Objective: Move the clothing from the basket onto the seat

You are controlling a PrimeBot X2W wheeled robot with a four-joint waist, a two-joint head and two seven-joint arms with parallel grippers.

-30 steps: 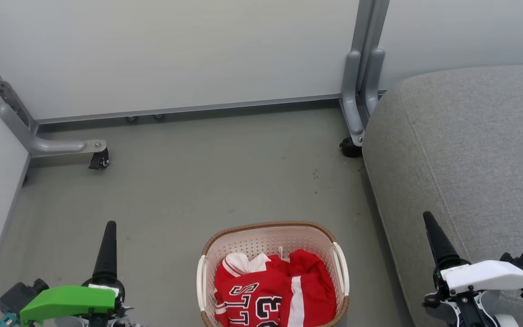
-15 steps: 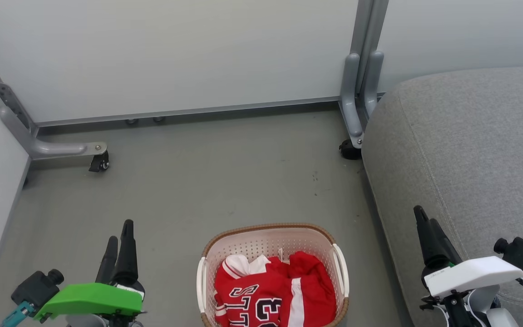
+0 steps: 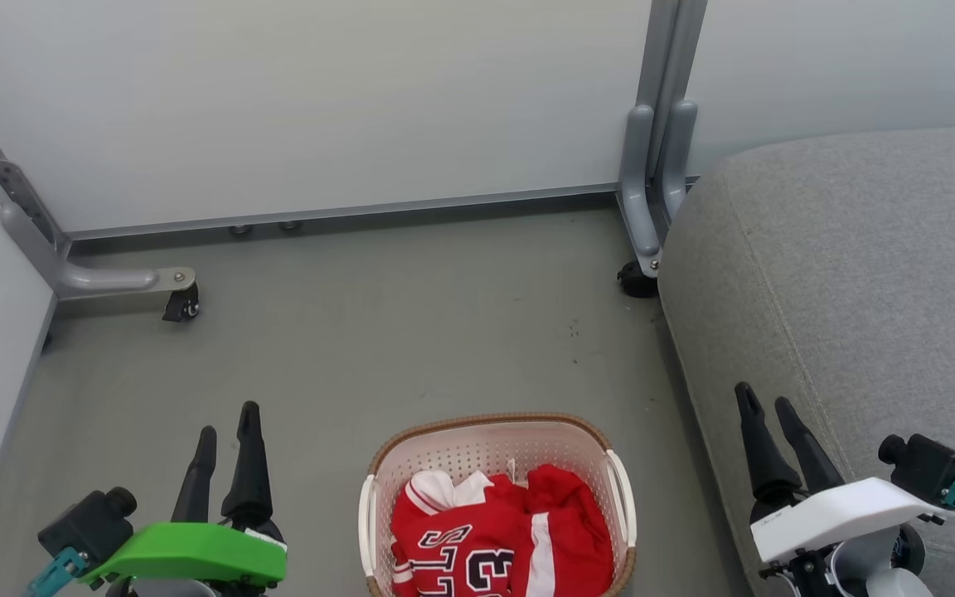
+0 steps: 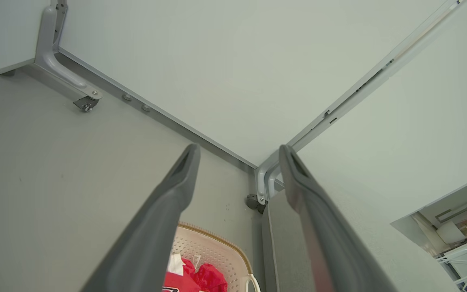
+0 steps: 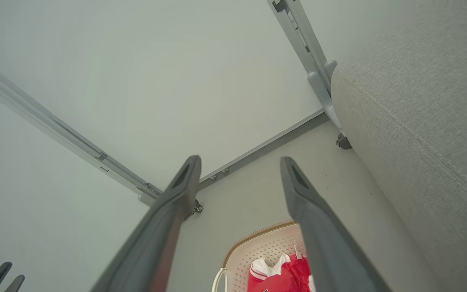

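Well, nothing's grasped yet: my left gripper [image 3: 229,420] and right gripper [image 3: 763,396] flank the basket [image 3: 486,419], spread and empty. Inside sits the clothing [image 3: 502,539], perhaps two pieces; next I dip, pinch, carry to the seat [image 3: 859,274].

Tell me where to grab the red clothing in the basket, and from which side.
Pinch the raised red fold at the far right of the clothing, coming straight down from above. The basket walls enclose the pile all round, and that hump looks highest, probably giving fabric to close on. The open right gripper is nearer the seat.
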